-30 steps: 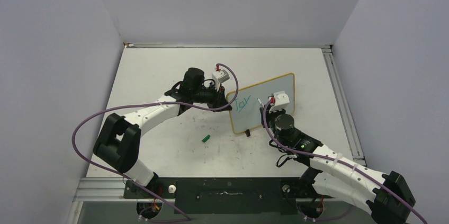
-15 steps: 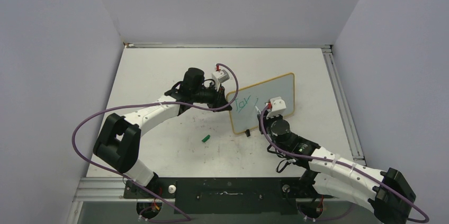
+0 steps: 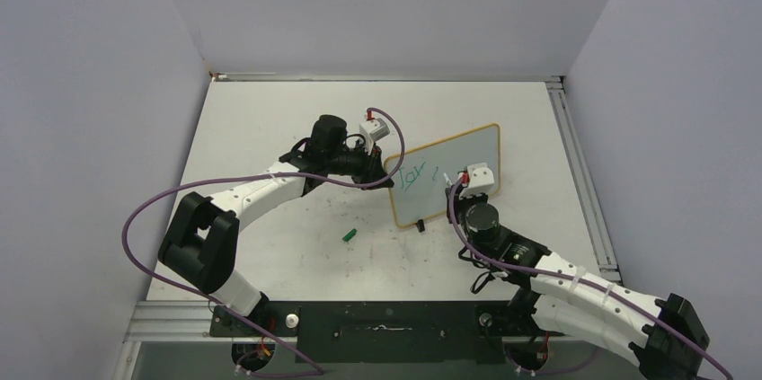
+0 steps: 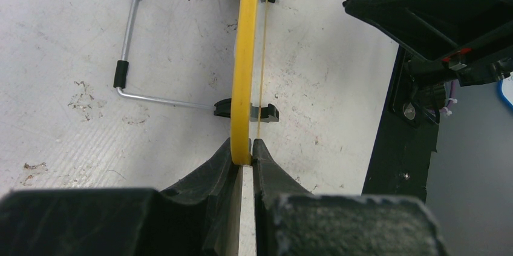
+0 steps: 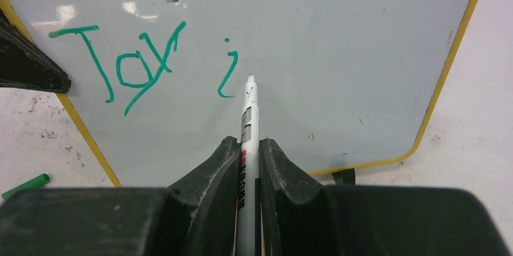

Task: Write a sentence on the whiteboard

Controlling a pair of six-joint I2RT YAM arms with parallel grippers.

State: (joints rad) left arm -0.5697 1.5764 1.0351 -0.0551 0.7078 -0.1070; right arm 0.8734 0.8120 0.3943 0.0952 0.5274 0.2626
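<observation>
- Whiteboard [image 3: 431, 196] stands on worktop [image 3: 270, 128], right of centre.
- Left end effector [image 4: 243, 147] clamped on its yellow left edge.
- Right end effector [image 5: 248, 147] clamped on marker [image 5: 249, 105]; tip beside the sentence [image 5: 145, 62], reading "Joy i".

left gripper [image 4: 243, 149] clamps the whiteboard [image 4: 244, 56] edge-on by its yellow rim — wire stand [image 4: 127, 33] alongside.

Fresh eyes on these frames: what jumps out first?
The small yellow-rimmed white board standing mid-table, with teal-green handwriting reading roughly "Joy i" on its left half. The right gripper pinches a white marker, tip just right of the "i"; the left gripper clamps the board's edge.
</observation>
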